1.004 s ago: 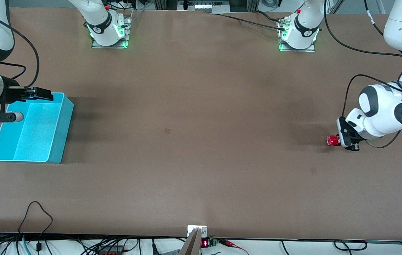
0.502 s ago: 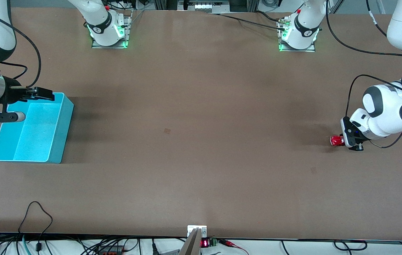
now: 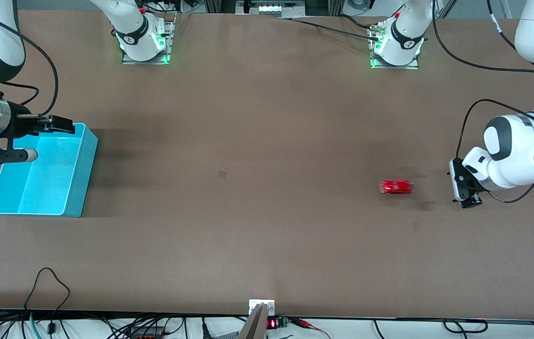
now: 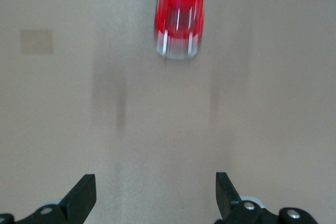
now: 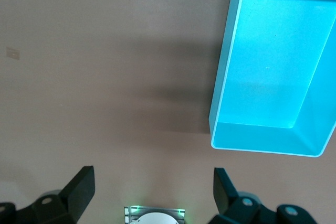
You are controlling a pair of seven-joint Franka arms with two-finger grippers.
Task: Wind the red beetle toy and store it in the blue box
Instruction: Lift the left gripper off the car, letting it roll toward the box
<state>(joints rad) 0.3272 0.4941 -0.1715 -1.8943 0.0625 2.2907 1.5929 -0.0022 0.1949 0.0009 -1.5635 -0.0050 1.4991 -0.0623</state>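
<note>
The red beetle toy (image 3: 396,187) is a tiny glossy red car with silvery ends, sitting on its wheels toward the left arm's end of the table and streaked with blur. The blue box (image 3: 77,175), an open, empty cyan bin, sits well apart at the right arm's end.

Brown table (image 3: 267,141), small square mark (image 3: 222,174).

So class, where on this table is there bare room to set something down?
Bare brown table spans from the blue box to the red beetle toy. It is crowded only at the ends: right gripper over the box, left gripper open beside the toy.
</note>
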